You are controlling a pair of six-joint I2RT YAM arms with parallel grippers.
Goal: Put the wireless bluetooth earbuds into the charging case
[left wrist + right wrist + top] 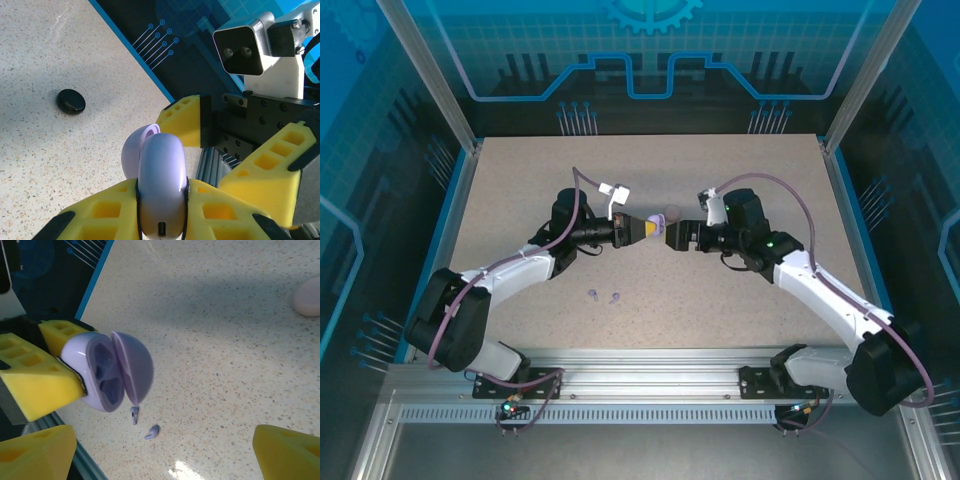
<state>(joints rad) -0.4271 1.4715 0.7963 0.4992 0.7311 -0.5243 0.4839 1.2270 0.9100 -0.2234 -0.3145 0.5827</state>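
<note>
The two lilac earbuds (152,432) lie loose on the table (225,365) below the left gripper (642,228), neither seated yet. That gripper pinches the lilac charging case (107,372), its lid ajar and its wells apparently empty. The right gripper (675,236) faces the case, jaws spread and holding nothing. Both insertions look undone.

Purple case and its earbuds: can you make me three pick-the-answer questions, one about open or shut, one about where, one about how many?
1. The lid of the case in the left tool is: A open, B shut, C gone.
2. The earbuds lie: A in the case, B on the table, C on an arm.
3. How many earbuds lie there? A one, B five, C two.

Answers: A, the lid stands apart from the base, showing the hollow inside. B, they rest on the speckled top. C, two small lilac stems lie side by side.
</note>
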